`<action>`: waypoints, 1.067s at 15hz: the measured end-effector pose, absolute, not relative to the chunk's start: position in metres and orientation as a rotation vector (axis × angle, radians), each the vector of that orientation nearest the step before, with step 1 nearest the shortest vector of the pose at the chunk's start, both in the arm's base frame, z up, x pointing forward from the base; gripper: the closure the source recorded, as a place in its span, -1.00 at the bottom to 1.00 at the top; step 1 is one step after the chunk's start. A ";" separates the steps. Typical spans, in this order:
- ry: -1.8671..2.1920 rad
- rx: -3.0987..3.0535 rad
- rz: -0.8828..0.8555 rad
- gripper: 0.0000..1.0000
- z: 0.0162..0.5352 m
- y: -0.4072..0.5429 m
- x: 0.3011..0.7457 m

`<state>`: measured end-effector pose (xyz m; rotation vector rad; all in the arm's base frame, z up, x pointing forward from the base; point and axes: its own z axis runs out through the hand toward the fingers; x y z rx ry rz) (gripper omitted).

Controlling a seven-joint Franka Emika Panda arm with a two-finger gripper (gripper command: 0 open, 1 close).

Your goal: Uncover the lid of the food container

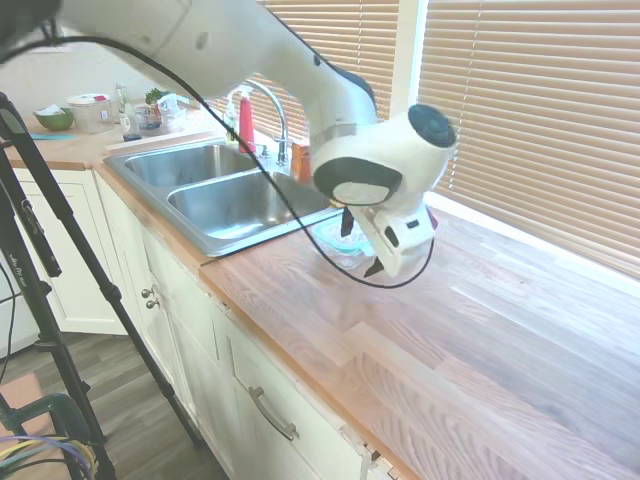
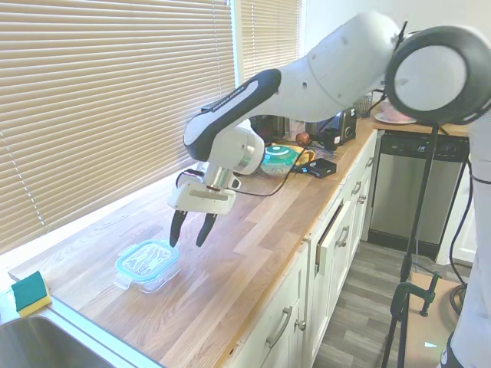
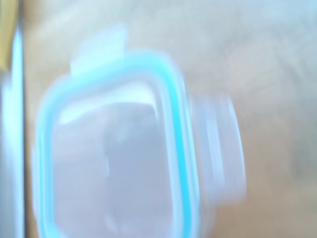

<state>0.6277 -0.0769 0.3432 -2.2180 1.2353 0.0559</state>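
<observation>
Wooden plank bench (image 2: pixel 253 253) runs under slatted window blinds (image 2: pixel 100 100), with a steel double sink (image 1: pixel 215 195) set into it at one end. On the bare wood, near the sink's edge, sits the food container (image 2: pixel 151 274), a shallow clear glass bowl, with the lid (image 2: pixel 146 257) on top of it, its teal rim band showing all round and a clear tab sticking out at the side. In the wrist view the lid (image 3: pixel 111 148) fills most of the picture, blurred, with tabs at two of its edges.

The pincer (image 2: pixel 192 228) hangs just above and beside the container, on the side away from the sink, its two dark fingers (image 2: pixel 177 228) pointing down and spread apart, holding nothing and touching nothing.

A yellow-green sponge (image 2: pixel 31 293) lies by the sink rim, apart from the container. A red bottle (image 1: pixel 246 122) stands behind the faucet (image 1: pixel 272 115).

No print on the container, the lid or anything nearby is sharp enough to read; no brand can be made out.
</observation>
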 end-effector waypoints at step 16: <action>1.120 -1.961 0.264 -1.00 0.304 -0.094 0.672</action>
